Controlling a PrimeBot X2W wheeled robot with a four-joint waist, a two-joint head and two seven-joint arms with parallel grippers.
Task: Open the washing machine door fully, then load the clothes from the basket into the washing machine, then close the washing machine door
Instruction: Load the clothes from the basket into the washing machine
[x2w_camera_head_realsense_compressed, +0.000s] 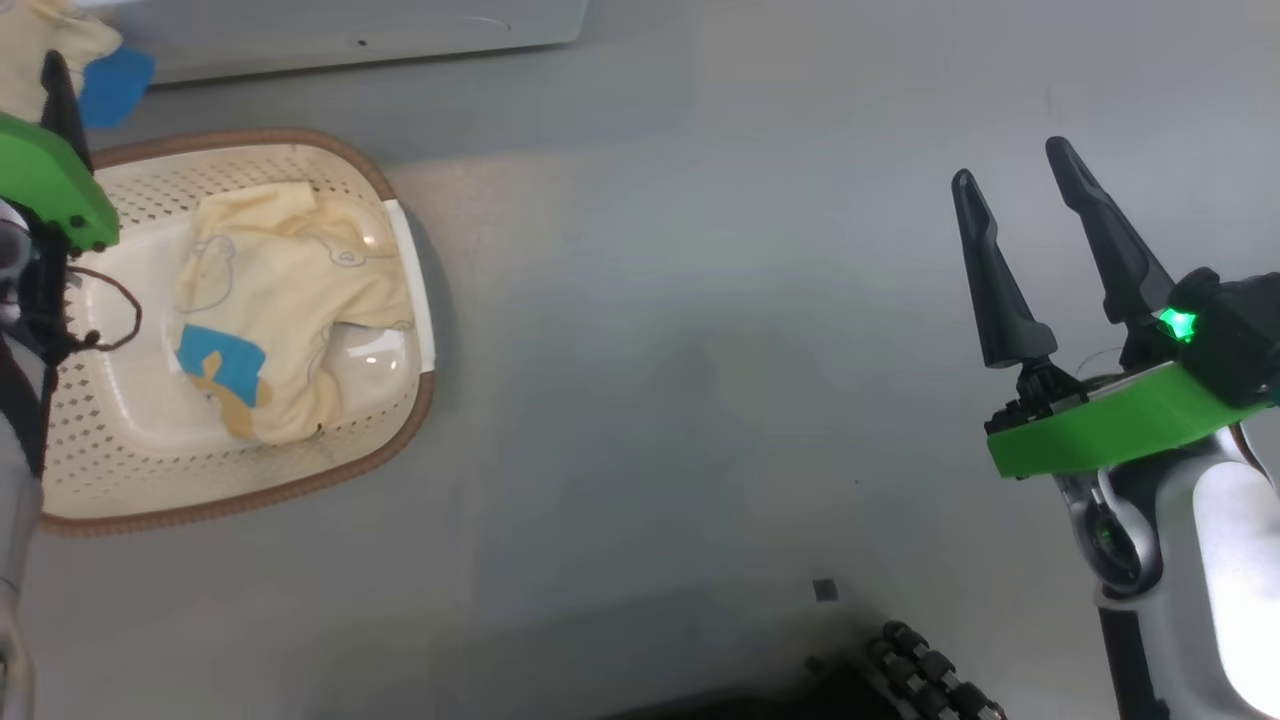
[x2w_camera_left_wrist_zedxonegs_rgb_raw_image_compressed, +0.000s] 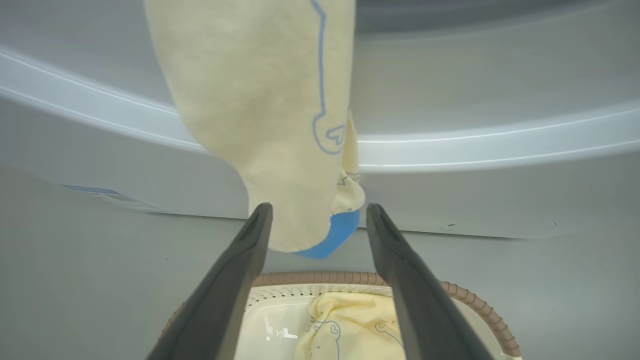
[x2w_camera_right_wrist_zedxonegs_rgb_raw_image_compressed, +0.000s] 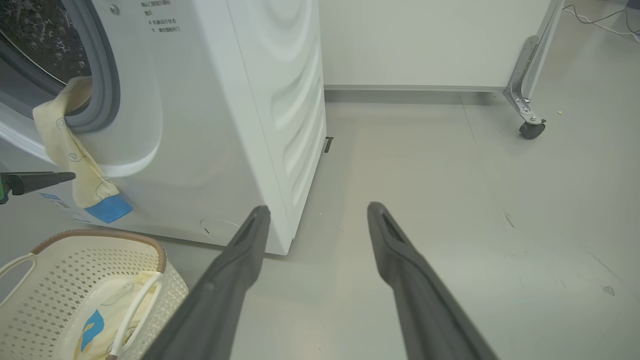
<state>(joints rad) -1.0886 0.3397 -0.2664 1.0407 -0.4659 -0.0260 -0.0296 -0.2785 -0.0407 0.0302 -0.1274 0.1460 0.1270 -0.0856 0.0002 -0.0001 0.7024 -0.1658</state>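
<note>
The washing machine (x2w_camera_right_wrist_zedxonegs_rgb_raw_image_compressed: 225, 125) stands with its drum mouth and grey gasket (x2w_camera_right_wrist_zedxonegs_rgb_raw_image_compressed: 102, 75) uncovered; its door is out of view. One pale yellow garment (x2w_camera_right_wrist_zedxonegs_rgb_raw_image_compressed: 70, 150) with a blue patch hangs out of the drum mouth, down the white front. My left gripper (x2w_camera_left_wrist_zedxonegs_rgb_raw_image_compressed: 318, 212) is open, its fingers (x2w_camera_left_wrist_zedxonegs_rgb_raw_image_compressed: 240, 270) on either side of that garment's lower end without pinching it. A second garment (x2w_camera_head_realsense_compressed: 285, 300) lies in the cream basket (x2w_camera_head_realsense_compressed: 330, 450) on the floor below. My right gripper (x2w_camera_head_realsense_compressed: 1010, 165) is open and holds nothing, over bare floor far to the basket's right.
Grey floor stretches to the right of the machine. A metal leg with a caster wheel (x2w_camera_right_wrist_zedxonegs_rgb_raw_image_compressed: 531, 130) stands at the far right by a white wall panel (x2w_camera_right_wrist_zedxonegs_rgb_raw_image_compressed: 425, 45). Part of my wheeled base (x2w_camera_head_realsense_compressed: 930, 670) shows at the bottom.
</note>
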